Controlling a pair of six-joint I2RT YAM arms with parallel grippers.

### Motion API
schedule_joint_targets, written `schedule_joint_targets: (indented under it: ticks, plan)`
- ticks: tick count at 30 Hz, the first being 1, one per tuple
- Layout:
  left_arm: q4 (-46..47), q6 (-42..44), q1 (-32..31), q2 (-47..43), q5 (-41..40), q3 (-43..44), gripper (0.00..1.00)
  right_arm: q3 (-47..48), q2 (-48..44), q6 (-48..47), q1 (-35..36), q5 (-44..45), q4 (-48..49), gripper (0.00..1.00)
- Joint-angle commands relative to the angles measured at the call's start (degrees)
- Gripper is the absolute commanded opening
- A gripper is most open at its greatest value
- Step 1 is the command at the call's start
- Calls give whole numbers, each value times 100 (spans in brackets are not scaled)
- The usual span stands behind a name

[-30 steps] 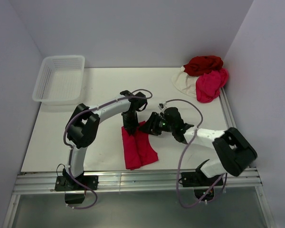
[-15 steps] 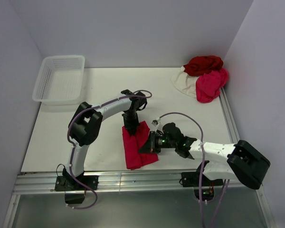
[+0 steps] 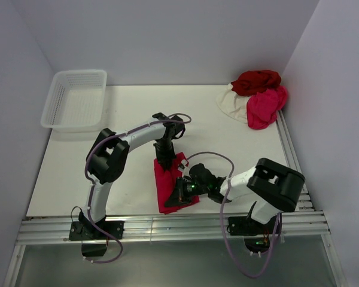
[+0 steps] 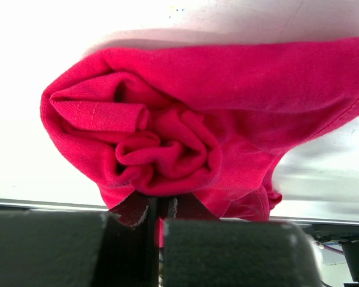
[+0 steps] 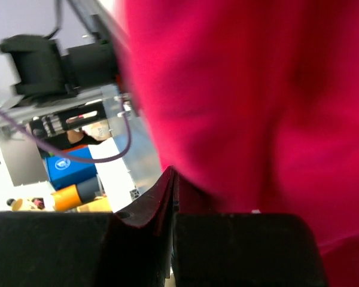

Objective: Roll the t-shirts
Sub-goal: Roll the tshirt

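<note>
The left end effector (image 3: 166, 160) is pinching the rolled far end of the crimson t-shirt (image 3: 166, 190) by the near edge of the tabletop (image 3: 239, 149), and the right end effector (image 3: 178, 196) is sitting pressed together at its near end, so uneven tugging is likely risking an unravelled roll.

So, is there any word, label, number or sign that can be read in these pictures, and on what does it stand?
No text can be read.
Blue object in the background of the right wrist view: a pale round mark, too blurred to read.
Crimson t-shirt: no print shows.
Basket: no label shows.
</note>
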Motion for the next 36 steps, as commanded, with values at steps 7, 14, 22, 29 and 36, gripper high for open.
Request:
schedule_joint_targets:
  ticks: [7, 14, 22, 29, 36]
  plan:
    - [-236, 85, 97, 333, -435, 477, 42, -343, 909, 463, 44, -57, 1201, 0]
    - [-254, 410, 642, 482, -506, 752, 46, -327, 874, 305, 44, -39, 904, 0]
    - [-437, 683, 1160, 193, -506, 1339, 51, -36, 821, 59, 35, -22, 393, 0]
    - [-255, 807, 1135, -422, -260, 1227, 60, 96, 804, 14, -8, -92, 277, 0]
    - [106, 771, 1082, -415, -216, 488, 58, 639, -767, -890, 26, 522, -1819, 28]
